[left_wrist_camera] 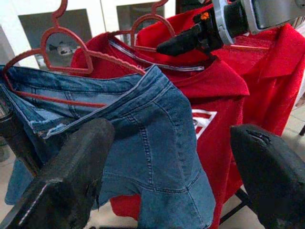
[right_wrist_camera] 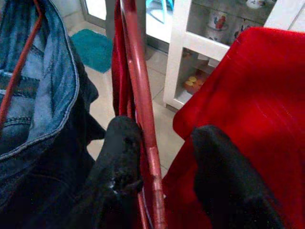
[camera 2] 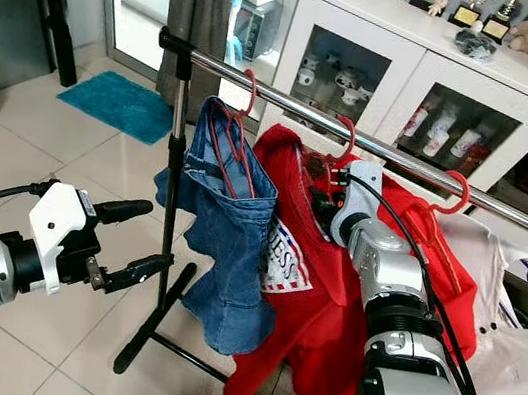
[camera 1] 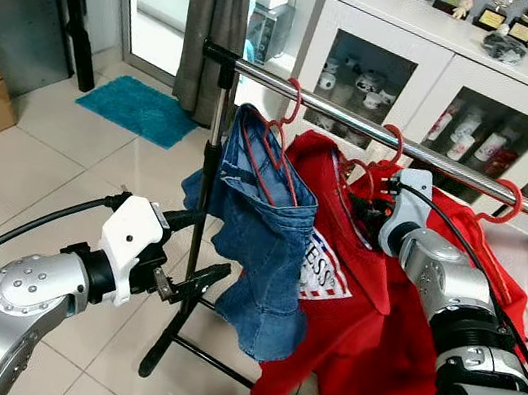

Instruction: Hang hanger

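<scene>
The right gripper [right_wrist_camera: 159, 176] straddles the red hanger [right_wrist_camera: 140, 105], fingers apart, by the red shirt [camera 1: 366, 316]. The left gripper [camera 1: 203, 248] hangs released near the jeans [camera 1: 266, 249].

**Colours and patterns before me**

Blue denim garment [camera 1: 263, 233] on a red hanger [camera 1: 271, 143]. Red shirt [camera 1: 362, 336] with a white printed patch. Silver rail [camera 1: 358, 122] on a black stand [camera 1: 198, 237]. Teal mat [camera 1: 142, 108]. White cabinet [camera 1: 449, 61]. My left gripper [camera 1: 196, 252]: black fingers, white housing. My right gripper [right_wrist_camera: 159, 167]: black fingers.
</scene>
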